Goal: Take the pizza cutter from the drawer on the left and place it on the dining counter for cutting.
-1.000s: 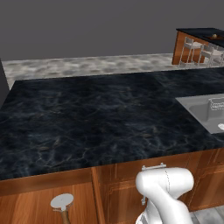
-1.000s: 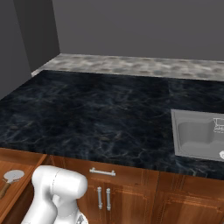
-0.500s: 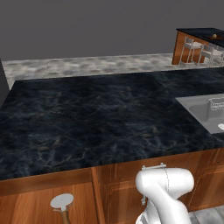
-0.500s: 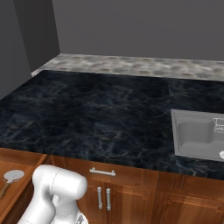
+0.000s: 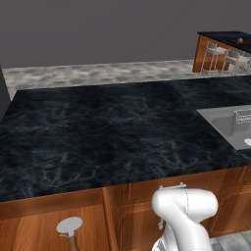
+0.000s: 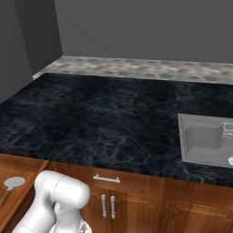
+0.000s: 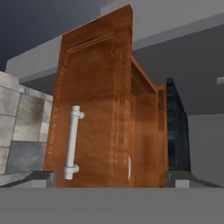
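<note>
The drawer on the left stands pulled out under the black counter edge. Inside it lies the pizza cutter, with its round grey wheel up and its brown handle toward me; it also shows at the lower left of the right base view, pizza cutter. In the hand view the drawer front with its silver bar handle appears rolled on its side, close ahead. My gripper is open wide, with the front panel between its fingertips and nothing held. The dining counter is far back right.
A black marble counter with a grey sink spans the front. Below it are a closed drawer with a bar handle and cabinet doors. Pale chairs stand at the dining counter. My white arm rises before the cabinets.
</note>
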Motion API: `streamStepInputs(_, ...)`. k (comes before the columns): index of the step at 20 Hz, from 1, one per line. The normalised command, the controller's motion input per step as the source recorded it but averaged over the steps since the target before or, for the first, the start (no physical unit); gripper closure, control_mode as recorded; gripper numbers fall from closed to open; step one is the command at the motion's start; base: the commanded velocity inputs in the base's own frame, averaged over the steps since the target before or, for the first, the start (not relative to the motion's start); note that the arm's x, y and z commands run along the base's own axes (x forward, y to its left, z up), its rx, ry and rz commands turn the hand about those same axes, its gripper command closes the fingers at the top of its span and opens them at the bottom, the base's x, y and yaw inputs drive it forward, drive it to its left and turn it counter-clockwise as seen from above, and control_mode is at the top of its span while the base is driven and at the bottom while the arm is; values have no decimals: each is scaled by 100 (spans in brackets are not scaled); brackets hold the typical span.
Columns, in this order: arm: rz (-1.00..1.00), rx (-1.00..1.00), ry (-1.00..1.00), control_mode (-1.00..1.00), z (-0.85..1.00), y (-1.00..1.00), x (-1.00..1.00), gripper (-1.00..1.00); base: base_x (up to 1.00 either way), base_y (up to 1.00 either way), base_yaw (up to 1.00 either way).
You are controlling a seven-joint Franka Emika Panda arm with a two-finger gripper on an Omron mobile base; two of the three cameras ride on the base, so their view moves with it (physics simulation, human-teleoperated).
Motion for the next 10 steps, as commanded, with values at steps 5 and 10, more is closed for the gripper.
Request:
streamStepInputs(5, 0, 6, -6, -100, 100, -48, 7, -100, 0, 0, 0)
streamStepInputs(10, 0, 13, -5, -100, 100, -75, 47, -100, 0, 0, 0)
